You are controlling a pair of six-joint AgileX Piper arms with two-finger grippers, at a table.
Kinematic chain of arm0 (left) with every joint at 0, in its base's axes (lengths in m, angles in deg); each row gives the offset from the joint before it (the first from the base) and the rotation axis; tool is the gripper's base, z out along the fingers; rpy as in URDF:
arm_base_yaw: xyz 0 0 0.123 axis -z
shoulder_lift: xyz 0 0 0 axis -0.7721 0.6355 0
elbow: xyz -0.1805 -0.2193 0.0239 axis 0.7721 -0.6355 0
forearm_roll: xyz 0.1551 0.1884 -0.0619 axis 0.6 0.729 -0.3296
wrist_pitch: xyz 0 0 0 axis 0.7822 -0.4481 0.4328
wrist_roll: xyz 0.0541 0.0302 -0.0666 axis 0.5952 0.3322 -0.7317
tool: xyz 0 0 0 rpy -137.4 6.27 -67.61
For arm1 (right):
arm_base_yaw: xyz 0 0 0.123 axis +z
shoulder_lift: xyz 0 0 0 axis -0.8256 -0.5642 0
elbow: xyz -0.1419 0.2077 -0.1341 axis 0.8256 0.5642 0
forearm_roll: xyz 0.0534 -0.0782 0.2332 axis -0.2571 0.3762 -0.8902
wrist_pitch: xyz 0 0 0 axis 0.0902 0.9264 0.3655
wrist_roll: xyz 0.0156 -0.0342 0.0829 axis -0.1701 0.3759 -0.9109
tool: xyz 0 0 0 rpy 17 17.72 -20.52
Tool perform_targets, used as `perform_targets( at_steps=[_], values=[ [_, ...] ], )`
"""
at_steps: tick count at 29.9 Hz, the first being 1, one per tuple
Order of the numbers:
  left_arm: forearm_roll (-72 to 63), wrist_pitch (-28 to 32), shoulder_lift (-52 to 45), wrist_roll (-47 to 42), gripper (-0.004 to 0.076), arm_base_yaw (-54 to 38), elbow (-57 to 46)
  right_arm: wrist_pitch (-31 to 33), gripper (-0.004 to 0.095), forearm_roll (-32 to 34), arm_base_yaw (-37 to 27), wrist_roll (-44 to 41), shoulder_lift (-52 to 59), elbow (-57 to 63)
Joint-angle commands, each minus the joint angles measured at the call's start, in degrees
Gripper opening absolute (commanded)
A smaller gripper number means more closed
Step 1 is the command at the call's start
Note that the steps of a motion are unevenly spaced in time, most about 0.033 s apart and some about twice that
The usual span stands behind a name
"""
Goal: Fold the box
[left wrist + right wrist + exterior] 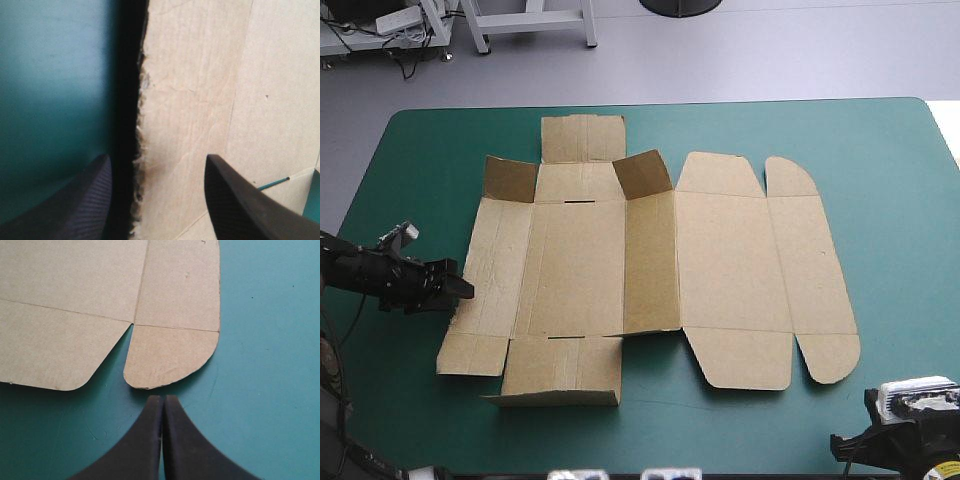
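The brown box (pixel 720 260) lies spread out as a cut sheet on the teal-green cover. Two small flaps (pixel 642 172) at its far side stand raised, and a front flap (pixel 560 372) is tilted up a little. My left gripper (pixel 460 288) is at the sheet's left edge. In the left wrist view it (pixel 157 200) is open and straddles that ragged edge (pixel 142 100), one finger over the cover, the other over the board. My right gripper (pixel 163 400) is shut, empty, and points at the rounded flap (pixel 170 357) at the front right corner, a short way off.
The table's front edge runs close under the right arm (pixel 910 420) at the front right corner. A wide band of teal-green cover (pixel 895 230) lies between the box and the table's right edge. A narrower band (pixel 410 180) lies to the left.
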Motion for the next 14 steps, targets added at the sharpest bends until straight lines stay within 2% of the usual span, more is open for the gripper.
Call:
perform_targets(
  at_steps=[1,14],
  values=[
    [-2.92,-6.0,-1.98,-0.45,0.041,1.36,1.04,-3.4,-0.0005,-0.2,-0.03,-0.02,-0.89,-1.32],
    [-9.42,-6.0,0.93,-0.68,0.041,1.36,-1.94,-3.4,-0.0005,-0.2,-0.03,0.08,-0.89,-1.32]
  ],
)
